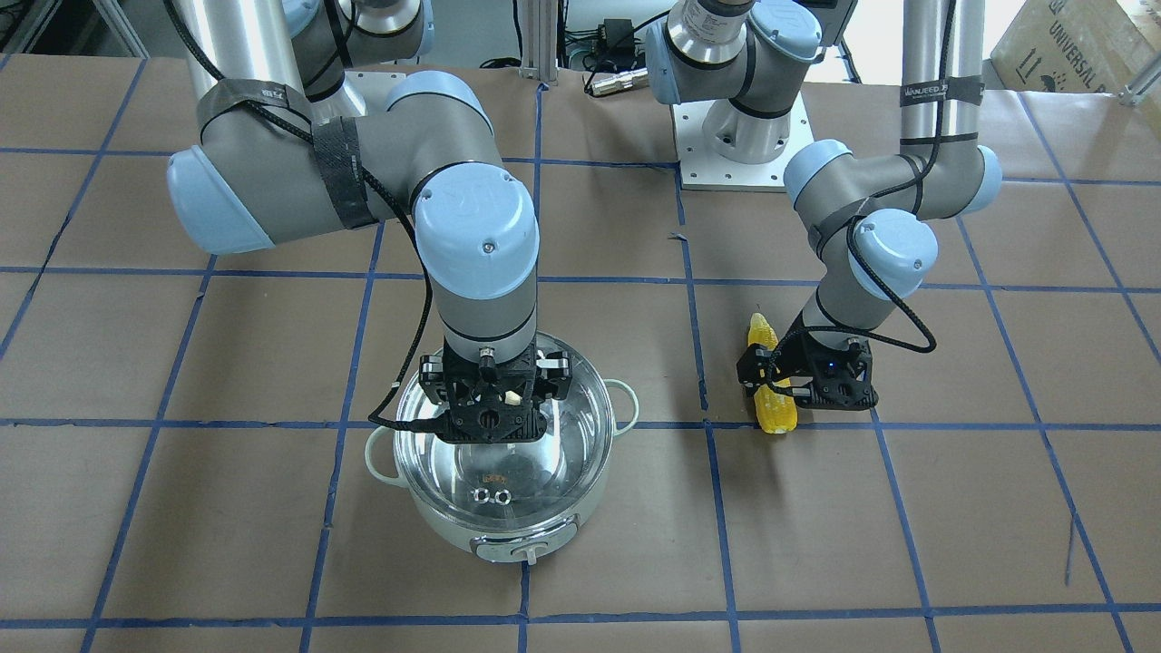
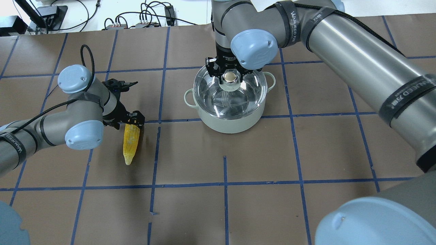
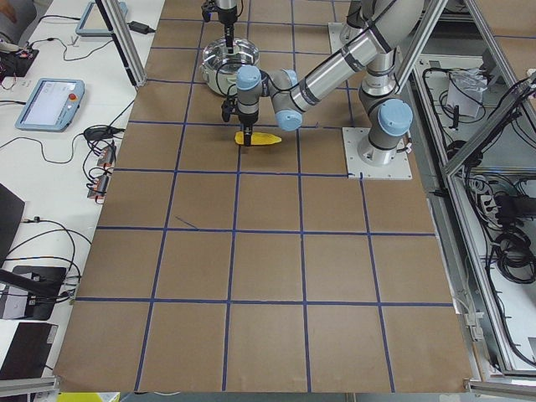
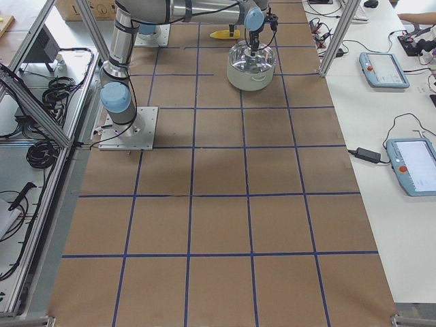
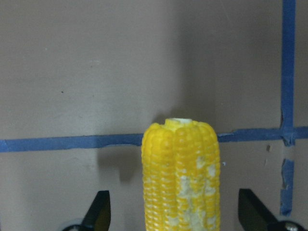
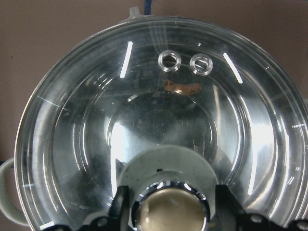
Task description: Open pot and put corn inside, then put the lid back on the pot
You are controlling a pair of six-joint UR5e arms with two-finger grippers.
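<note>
A brown table (image 4: 218, 225) gridded with blue tape (image 2: 224, 185), white benches (image 4: 381, 136) alongside.

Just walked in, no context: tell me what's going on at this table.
The right gripper sits over the lid's knob, fingers on either side; the lid is still on the pot. The left gripper is down over the corn lying on the table, jaws open on either side of it.

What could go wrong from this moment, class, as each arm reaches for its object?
1. The right gripper straddles the lid's rounded knob, which might slip when lifted.
2. The left gripper straddles the corn with gaps either side; the round cob could roll as the fingers close.
</note>
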